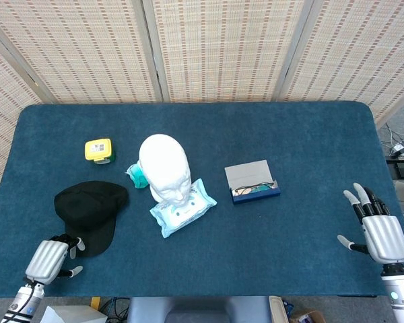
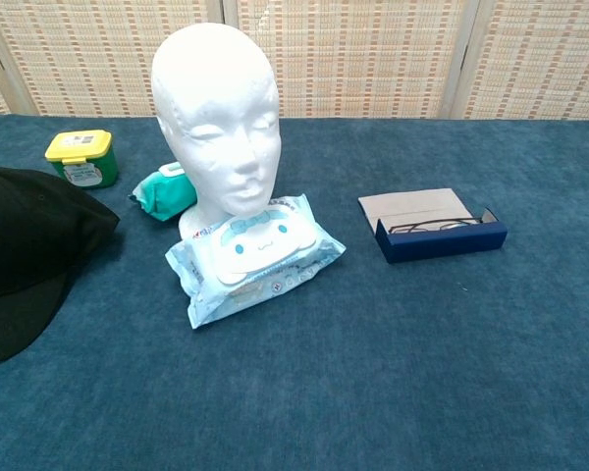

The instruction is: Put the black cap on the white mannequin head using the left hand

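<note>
Black cap [image 1: 89, 207] lies flat on the blue table [image 1: 303, 141], front-left area, brim toward the near edge; in the chest view it sits at the far left edge, partly cut off [image 2: 25, 257]. White mannequin head [image 1: 164, 166] stands upright near table centre, bare, face turned toward the robot and slightly right [image 2: 216, 118]. Cap and head are well apart. Left hand [image 1: 50, 257] sits at the near-left table edge, back of hand up, fingers curled in; fingertips [image 1: 71, 240] reach to the cap's brim edge, and whether they touch or pinch it cannot be told from the head view. The hand does not show in the chest view. Right hand [image 1: 377, 229] is at the near-right corner, fingers spread and extended, holding nothing. A pale blue wipes pack [image 2: 253, 255] with a cartoon face lies against the base of the head in front. A teal packet [image 2: 164, 191] lies just behind and left of the head. Yellow-lidded green tub [image 2: 80, 157] stands further left, behind the cap. Open navy glasses case [image 2: 440, 234], spectacles inside, lies right of the head.
</note>
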You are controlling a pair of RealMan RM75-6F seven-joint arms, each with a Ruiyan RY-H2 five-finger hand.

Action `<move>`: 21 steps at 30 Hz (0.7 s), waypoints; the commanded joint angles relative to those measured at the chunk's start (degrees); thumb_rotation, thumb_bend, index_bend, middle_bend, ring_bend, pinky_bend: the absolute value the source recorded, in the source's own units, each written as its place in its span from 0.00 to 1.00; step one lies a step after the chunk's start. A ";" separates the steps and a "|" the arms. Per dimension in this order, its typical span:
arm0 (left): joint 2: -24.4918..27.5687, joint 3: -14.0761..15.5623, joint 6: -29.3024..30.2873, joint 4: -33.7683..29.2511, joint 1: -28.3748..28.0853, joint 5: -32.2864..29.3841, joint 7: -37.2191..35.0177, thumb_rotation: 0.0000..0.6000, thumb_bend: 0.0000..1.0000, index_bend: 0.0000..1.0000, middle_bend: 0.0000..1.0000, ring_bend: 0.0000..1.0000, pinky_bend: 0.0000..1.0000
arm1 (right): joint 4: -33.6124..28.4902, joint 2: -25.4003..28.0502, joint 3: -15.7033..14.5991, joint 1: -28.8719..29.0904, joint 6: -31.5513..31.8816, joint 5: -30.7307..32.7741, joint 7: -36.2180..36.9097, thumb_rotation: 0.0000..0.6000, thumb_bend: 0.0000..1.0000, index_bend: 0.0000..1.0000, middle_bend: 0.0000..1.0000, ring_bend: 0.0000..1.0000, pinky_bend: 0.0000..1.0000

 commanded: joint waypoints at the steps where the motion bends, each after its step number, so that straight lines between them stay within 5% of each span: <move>1: -1.83 -0.45 1.01 2.14 0.23 0.49 1.29 1.00 0.06 0.50 0.66 0.39 0.41 | 0.03 0.08 -0.03 -0.09 0.18 -0.14 0.25 1.00 0.00 0.00 0.03 0.00 0.16; 21: -8.20 -1.26 2.61 10.84 0.21 1.24 4.98 1.00 0.05 0.56 0.73 0.44 0.40 | 0.18 0.40 0.01 -0.37 0.66 -0.40 1.32 1.00 0.00 0.00 0.03 0.00 0.16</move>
